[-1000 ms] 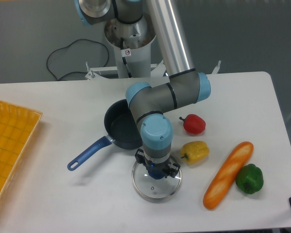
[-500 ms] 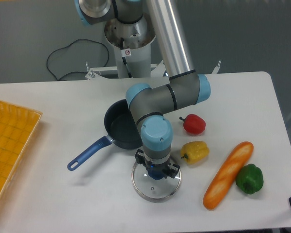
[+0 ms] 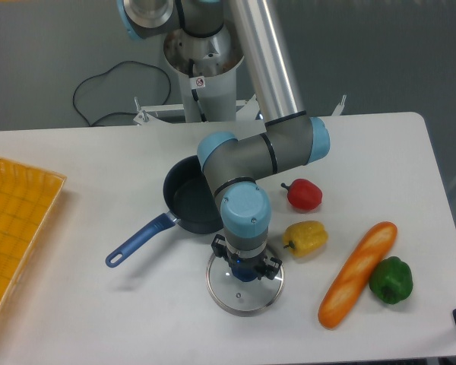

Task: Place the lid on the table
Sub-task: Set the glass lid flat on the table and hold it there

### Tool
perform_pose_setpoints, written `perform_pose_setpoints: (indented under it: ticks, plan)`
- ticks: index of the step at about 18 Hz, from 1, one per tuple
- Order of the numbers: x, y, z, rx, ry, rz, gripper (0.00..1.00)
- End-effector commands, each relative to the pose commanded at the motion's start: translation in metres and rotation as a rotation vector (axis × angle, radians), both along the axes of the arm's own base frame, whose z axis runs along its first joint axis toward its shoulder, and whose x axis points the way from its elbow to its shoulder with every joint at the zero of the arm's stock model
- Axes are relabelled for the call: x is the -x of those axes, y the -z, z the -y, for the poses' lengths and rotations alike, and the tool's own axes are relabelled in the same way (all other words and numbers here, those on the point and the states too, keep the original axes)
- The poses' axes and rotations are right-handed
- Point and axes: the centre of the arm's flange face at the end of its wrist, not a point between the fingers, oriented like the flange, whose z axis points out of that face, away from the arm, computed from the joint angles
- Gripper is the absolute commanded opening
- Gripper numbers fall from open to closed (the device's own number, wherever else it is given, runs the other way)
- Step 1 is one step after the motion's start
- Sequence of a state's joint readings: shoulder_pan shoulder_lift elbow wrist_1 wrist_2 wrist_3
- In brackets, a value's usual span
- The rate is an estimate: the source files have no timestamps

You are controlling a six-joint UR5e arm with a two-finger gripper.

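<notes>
The lid [image 3: 245, 292], round clear glass with a thin metal rim, lies flat on the white table [image 3: 121, 319] just in front of the saucepan. My gripper [image 3: 245, 270] points straight down over its centre. The fingers stand on either side of the blue knob [image 3: 243, 267] and look closed on it. The wrist hides most of the fingertips and the back of the lid. The dark blue saucepan [image 3: 188, 201] with a blue handle [image 3: 139, 241] stands uncovered behind the lid, partly hidden by my arm.
A yellow pepper [image 3: 305, 238] lies close to the lid's right side. A red pepper [image 3: 302, 195] lies behind the yellow one; a bread loaf [image 3: 358, 273] and a green pepper [image 3: 391, 280] lie further right. A yellow-orange grid tray [image 3: 15, 228] is at the left edge.
</notes>
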State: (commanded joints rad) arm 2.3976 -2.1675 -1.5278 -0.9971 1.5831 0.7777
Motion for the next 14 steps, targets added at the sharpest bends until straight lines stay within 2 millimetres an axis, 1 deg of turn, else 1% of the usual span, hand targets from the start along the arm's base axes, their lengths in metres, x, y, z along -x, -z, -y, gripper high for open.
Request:
perform_pose_setpoints:
  ticks: [12, 14]
  plan:
    - [0.0004, 0.0028, -0.0011, 0.005, 0.001, -0.001, 0.58]
    - [0.0009, 0.0030, -0.0016, 0.004, 0.001, -0.002, 0.59]
